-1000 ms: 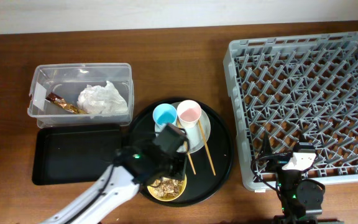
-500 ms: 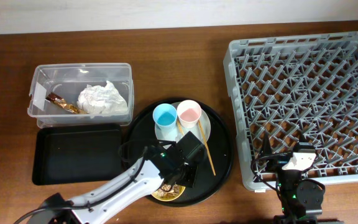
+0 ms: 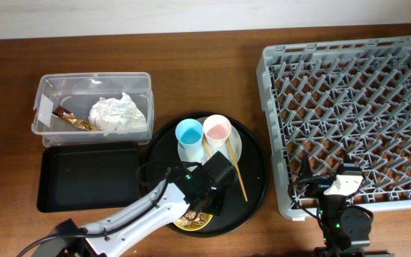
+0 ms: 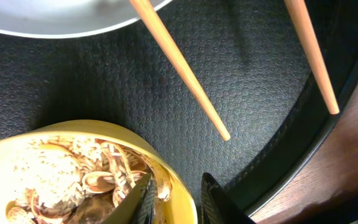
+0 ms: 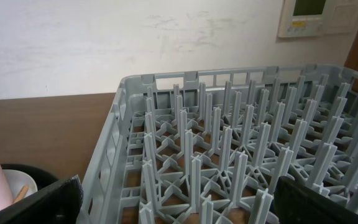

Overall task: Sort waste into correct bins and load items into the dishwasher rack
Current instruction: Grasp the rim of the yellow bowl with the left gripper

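My left gripper (image 3: 207, 201) (image 4: 178, 202) is down on the round black tray, its fingers closed across the right rim of the yellow bowl (image 3: 184, 222) (image 4: 107, 129). One finger is inside and one outside. The bowl holds tan food scraps (image 4: 55, 177). Two chopsticks (image 3: 237, 175) (image 4: 179, 74) lean off the white plate (image 3: 232, 153). The light-blue cup (image 3: 189, 132) and the pink cup (image 3: 216, 130) stand on that plate. The napkin (image 3: 116, 114) and the wrapper (image 3: 73, 119) lie in the clear tub (image 3: 48, 86). My right gripper (image 3: 334, 191) (image 5: 179, 208) is open and empty at the front edge of the grey rack (image 3: 352, 107) (image 5: 229, 143).
The shallow black rectangular tray (image 3: 88, 178) lies in front of the clear tub, left of the round black tray (image 3: 255, 178) (image 4: 104, 81). The round tray's raised rim is just right of my left fingers. The rack fills the right side of the table.
My left gripper moved down and a little toward the front, to the bowl's right rim, and has stayed there over the last half second. The right arm has not moved.
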Available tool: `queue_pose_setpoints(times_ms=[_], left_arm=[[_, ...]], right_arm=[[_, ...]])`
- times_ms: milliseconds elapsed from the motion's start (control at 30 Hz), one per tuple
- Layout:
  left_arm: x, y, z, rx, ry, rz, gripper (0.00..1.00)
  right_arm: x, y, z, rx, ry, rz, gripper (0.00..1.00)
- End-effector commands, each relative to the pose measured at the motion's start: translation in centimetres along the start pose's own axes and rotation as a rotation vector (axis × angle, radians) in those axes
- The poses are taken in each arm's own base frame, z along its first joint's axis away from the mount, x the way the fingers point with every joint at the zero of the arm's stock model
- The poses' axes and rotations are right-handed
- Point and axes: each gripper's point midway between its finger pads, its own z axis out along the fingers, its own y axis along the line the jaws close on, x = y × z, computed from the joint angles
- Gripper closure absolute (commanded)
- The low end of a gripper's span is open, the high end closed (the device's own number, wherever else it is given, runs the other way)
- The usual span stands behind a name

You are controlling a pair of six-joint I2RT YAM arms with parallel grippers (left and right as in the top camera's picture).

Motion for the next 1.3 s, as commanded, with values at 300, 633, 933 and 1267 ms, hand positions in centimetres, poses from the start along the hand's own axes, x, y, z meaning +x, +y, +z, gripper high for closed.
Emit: queue_pose_setpoints(times_ms=[300,633,933,1267], left_arm=[[-0.2,3.2,0.7,-0.161,-0.045,-0.005,0.75],[0.0,3.7,0.5,-0.190,-0.041,-0.004,0.92],[0.4,4.0,0.4,-0.203,-0.025,-0.004,0.96],[-1.9,3.1,-3.6,-0.220,-0.085,0.025,1.00]], right_arm=[[0.3,-0.3,0.0,0.012,0.006,0.004,0.01],[0.3,-0.3,0.0,0.012,0.006,0.004,0.01],[0.3,-0.3,0.0,0.012,0.006,0.004,0.01],[0.3,-0.3,0.0,0.012,0.006,0.004,0.01]])
